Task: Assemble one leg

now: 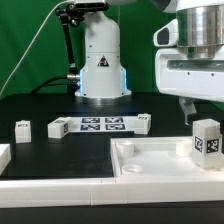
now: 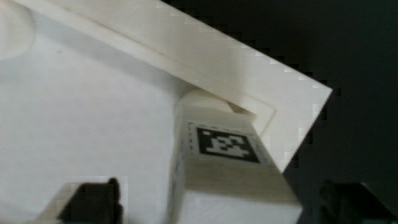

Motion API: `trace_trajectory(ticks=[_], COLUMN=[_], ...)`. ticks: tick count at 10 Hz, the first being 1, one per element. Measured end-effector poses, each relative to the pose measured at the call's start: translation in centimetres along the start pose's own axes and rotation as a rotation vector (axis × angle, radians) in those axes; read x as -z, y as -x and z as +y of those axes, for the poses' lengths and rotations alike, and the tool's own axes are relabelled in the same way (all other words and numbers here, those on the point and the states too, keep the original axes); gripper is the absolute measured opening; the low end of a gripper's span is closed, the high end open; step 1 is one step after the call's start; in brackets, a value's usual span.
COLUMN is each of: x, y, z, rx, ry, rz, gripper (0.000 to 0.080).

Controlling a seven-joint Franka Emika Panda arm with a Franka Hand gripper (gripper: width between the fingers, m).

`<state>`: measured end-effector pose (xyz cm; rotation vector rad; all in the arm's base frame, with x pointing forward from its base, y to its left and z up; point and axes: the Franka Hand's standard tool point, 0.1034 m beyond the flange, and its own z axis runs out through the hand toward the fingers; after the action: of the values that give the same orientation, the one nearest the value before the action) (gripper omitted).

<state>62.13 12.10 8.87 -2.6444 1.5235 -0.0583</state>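
Note:
A leg (image 1: 207, 140), a small white block with a black-and-white tag, stands upright in the near right corner of the large white tray piece (image 1: 150, 160). My gripper (image 1: 203, 108) hangs just above it, open. In the wrist view the leg (image 2: 228, 150) sits between the two dark fingertips (image 2: 98, 200), with a gap on each side, against the tray's raised rim (image 2: 214, 60). The gripper (image 2: 222, 202) holds nothing. Three more legs lie on the black table: two at the exterior view's left (image 1: 22, 128) (image 1: 58, 127) and one past the marker board (image 1: 143, 121).
The marker board (image 1: 100, 125) lies in front of the robot base (image 1: 100, 70). Another white piece (image 1: 4, 155) shows at the left edge. A white ledge (image 1: 60, 190) runs along the front.

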Motion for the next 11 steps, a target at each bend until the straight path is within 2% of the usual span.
trace_trajectory(ticks=[1, 2, 8, 9, 11], x=[0.03, 0.01, -0.41, -0.43, -0.43], y=[-0.11, -0.18, 0.17, -0.06, -0.12], z=[0.00, 0.02, 0.09, 0.16, 0.19], rx=[0.066, 0.226, 0.924, 1.098, 1.273], ry=[0.004, 0.008, 0.026, 0.035, 0.047], rz=[-0.002, -0.003, -0.005, -0.001, 0.003], gripper=[0.0620, 0.0645, 0.0648, 0.0648, 0.0648])
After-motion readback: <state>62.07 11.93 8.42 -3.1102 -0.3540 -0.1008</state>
